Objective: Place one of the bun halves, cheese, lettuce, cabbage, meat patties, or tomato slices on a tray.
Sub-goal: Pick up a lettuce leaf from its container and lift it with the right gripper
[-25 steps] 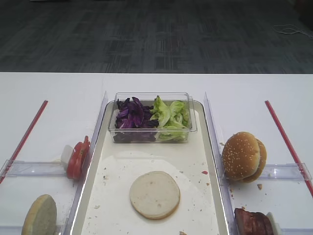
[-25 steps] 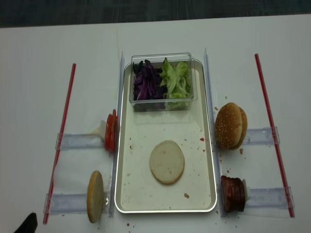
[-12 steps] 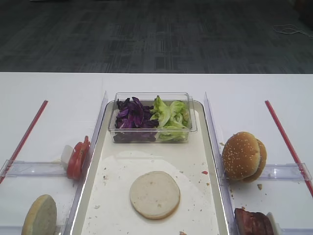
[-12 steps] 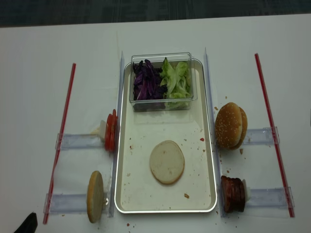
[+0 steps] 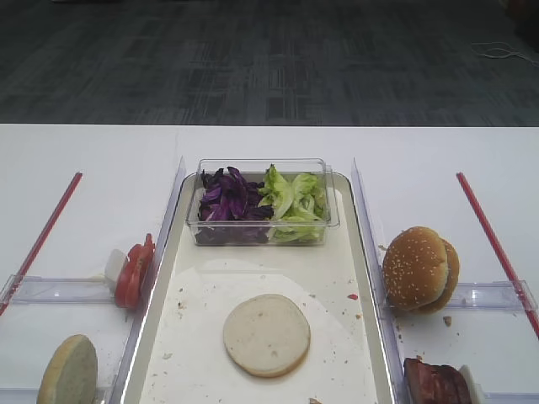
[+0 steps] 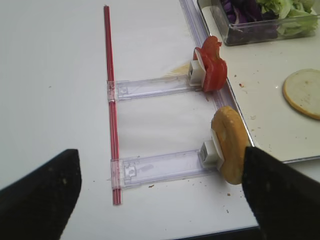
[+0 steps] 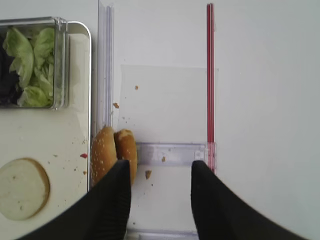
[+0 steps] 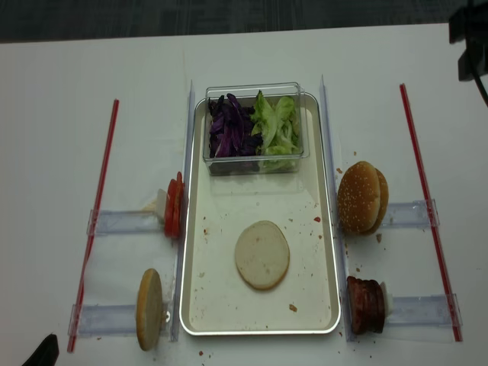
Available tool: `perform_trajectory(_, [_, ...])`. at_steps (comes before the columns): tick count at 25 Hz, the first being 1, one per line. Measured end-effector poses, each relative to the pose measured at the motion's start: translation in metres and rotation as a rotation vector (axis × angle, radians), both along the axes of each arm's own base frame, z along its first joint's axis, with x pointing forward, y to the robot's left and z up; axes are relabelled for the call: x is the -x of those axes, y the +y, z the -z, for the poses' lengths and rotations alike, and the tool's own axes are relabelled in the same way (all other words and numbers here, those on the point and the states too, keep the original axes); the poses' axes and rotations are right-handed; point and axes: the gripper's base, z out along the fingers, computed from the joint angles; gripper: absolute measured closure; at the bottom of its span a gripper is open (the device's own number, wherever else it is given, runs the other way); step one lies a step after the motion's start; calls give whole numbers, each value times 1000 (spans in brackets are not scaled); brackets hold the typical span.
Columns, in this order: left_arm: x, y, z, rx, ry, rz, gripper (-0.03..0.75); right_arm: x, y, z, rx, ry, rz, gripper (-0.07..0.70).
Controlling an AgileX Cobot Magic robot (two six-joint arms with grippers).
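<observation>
A pale bun half [image 5: 266, 334] [image 8: 261, 254] lies cut face up in the middle of the cream tray [image 8: 229, 221]. Sesame-domed bun halves [image 8: 361, 197] [image 7: 112, 155] stand on edge right of the tray, with meat patties [image 8: 366, 305] nearer. Tomato slices [image 8: 174, 207] [image 6: 212, 70] and another bun half [image 8: 149, 309] [image 6: 230, 150] stand on edge to the left. Cabbage [image 8: 229, 130] and lettuce [image 8: 276, 130] fill a clear tub at the tray's far end. My right gripper [image 7: 160, 164] hangs open and empty above the far right part of the table. My left gripper [image 6: 160, 152] is wide open, empty. No cheese shows.
Red strips [image 8: 95, 221] [image 8: 427, 206] run along both outer sides, with clear plastic holders [image 6: 160, 167] reaching from them to the food. Clear upright walls [image 5: 364, 227] border the tray. A dark piece of arm [image 8: 469, 38] shows at the overhead view's top right corner.
A dark piece of arm has come into the overhead view's top right corner. The food and the tray have not moved.
</observation>
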Motion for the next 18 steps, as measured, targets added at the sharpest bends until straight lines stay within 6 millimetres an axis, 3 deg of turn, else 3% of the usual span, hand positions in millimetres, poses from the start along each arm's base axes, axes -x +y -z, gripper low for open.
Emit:
perform_trajectory(8, [0, 0, 0, 0, 0, 0, 98, -70, 1, 0, 5, 3, -10, 315])
perform_trajectory(18, [0, 0, 0, 0, 0, 0, 98, -137, 5, 36, -17, 83, -22, 315])
